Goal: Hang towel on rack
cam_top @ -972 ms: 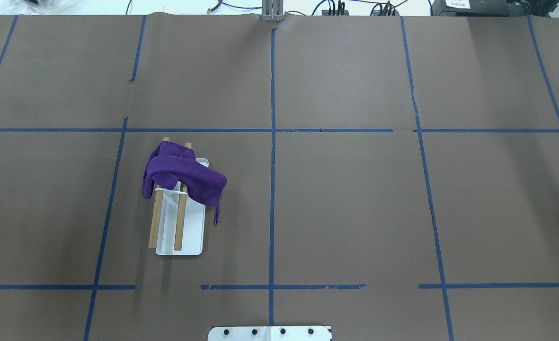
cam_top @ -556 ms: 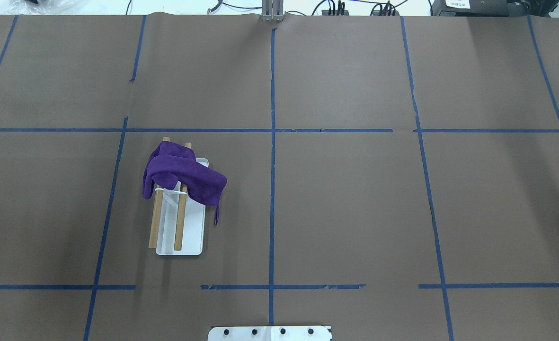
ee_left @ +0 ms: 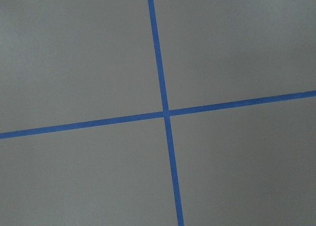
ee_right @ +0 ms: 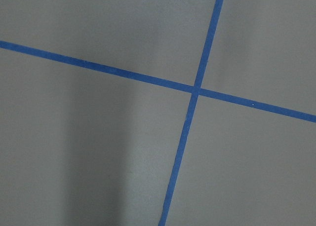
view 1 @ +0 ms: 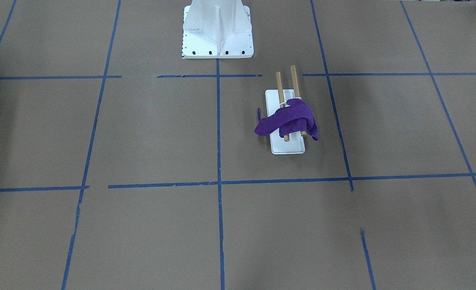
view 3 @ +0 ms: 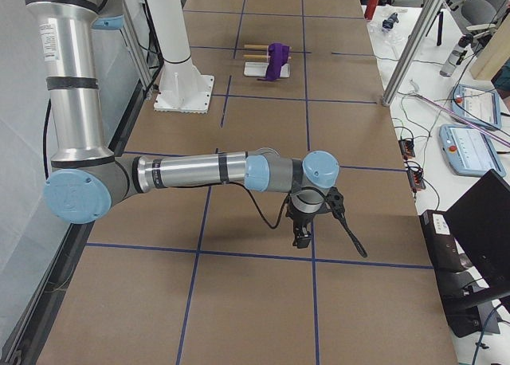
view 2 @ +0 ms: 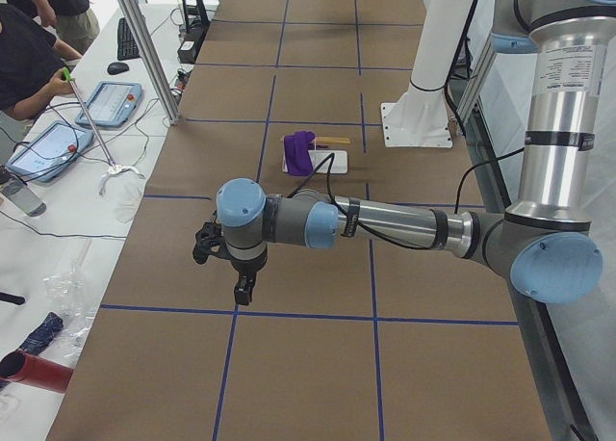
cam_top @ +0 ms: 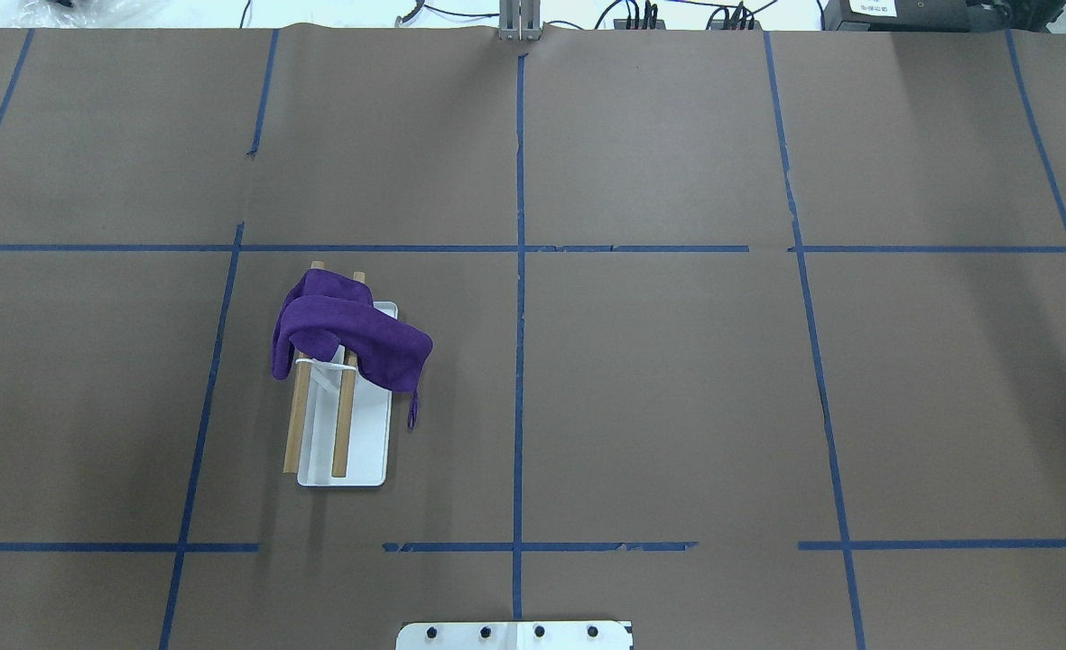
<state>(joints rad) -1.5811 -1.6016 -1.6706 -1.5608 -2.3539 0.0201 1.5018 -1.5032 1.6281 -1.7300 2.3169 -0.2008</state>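
The brown-papered table (cam_top: pixel 677 406), divided by blue tape lines (cam_top: pixel 519 361), is seen spreading widely around the rack (cam_top: pixel 368 451), which is set well in from every edge on the robot's left half. The left gripper (view 2: pixel 243 289) and right gripper (view 3: pixel 303 236) are held above the paper, well apart from the rack; how far they are open cannot be told. The towel (cam_top: pixel 352 329) is draped bunched across both dowels (cam_top: pixel 343 433), one corner hung past the rack's side.

From behind my shoulders one camera looks down, another faces me across the table (cam_top: pixel 677 406); both catch the rack (cam_top: pixel 363 447). Two end cameras look along the table, and my wrist cameras stare down, close on blue tape crosses (ee_left: pixel 166 112).
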